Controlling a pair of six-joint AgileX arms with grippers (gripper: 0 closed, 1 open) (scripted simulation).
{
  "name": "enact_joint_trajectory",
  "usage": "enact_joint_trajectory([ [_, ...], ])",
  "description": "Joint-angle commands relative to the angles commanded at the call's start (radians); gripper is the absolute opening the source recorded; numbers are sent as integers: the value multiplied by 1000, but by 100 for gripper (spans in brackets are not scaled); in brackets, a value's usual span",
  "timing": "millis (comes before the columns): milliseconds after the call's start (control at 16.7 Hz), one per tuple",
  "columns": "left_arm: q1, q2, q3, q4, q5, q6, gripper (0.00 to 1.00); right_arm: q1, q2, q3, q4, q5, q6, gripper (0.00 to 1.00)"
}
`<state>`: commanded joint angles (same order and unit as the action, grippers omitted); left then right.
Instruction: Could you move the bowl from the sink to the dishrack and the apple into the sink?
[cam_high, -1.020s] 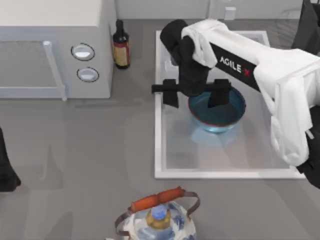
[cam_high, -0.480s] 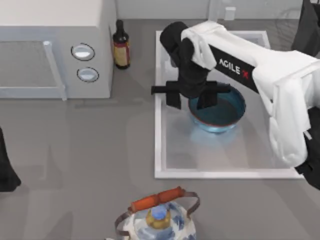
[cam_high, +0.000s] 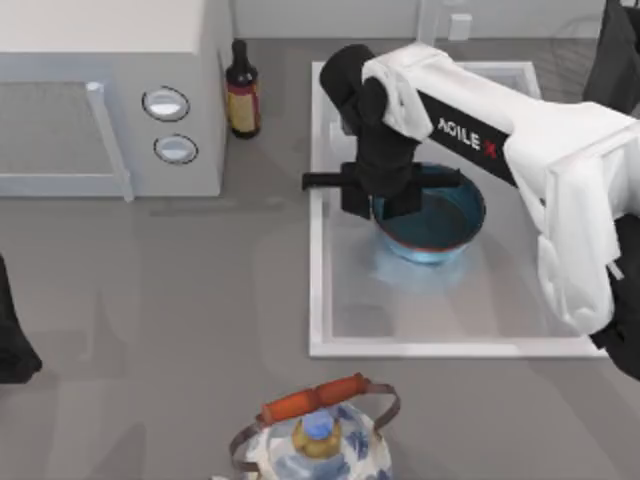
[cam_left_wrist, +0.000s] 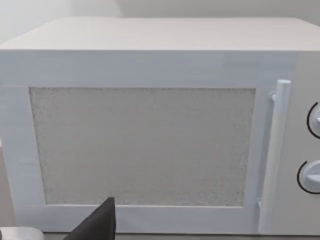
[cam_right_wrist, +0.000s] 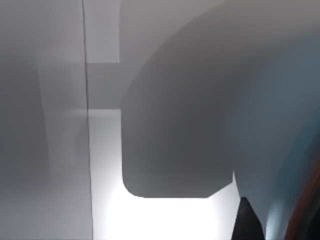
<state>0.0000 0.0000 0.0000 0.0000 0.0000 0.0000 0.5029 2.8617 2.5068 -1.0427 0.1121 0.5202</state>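
Note:
The blue bowl (cam_high: 445, 220) with its reddish rim sits in the white sink (cam_high: 318, 300), toward the back. My right gripper (cam_high: 378, 202) reaches down over the bowl's left rim, one finger outside the wall and one inside, shut on it. In the right wrist view the bowl's blue wall (cam_right_wrist: 285, 125) looms close above the bright sink floor (cam_right_wrist: 165, 215). Faint wires of the dishrack (cam_high: 572, 38) show at the back right. The apple is out of view. My left arm (cam_high: 10, 345) is parked at the table's left edge.
A white microwave (cam_high: 100, 100) stands at the back left, and the left wrist view faces its door (cam_left_wrist: 142, 145). A dark bottle (cam_high: 241, 90) stands beside it. A blue-and-white kettle (cam_high: 315, 435) with an orange handle sits at the front edge. The faucet (cam_high: 440, 20) rises behind the sink.
The right gripper's fingers have drawn together from wide open onto the bowl's left rim. The bowl has shifted slightly left. The left arm has not moved.

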Motion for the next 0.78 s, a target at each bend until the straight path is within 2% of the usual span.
enact_joint_trajectory([
  [480, 0, 0, 0, 0, 0, 0, 100, 15, -41, -26, -18, 3, 15, 0],
  [780, 0, 0, 0, 0, 0, 0, 100, 129, -286, -174, -141, 19, 122, 0],
])
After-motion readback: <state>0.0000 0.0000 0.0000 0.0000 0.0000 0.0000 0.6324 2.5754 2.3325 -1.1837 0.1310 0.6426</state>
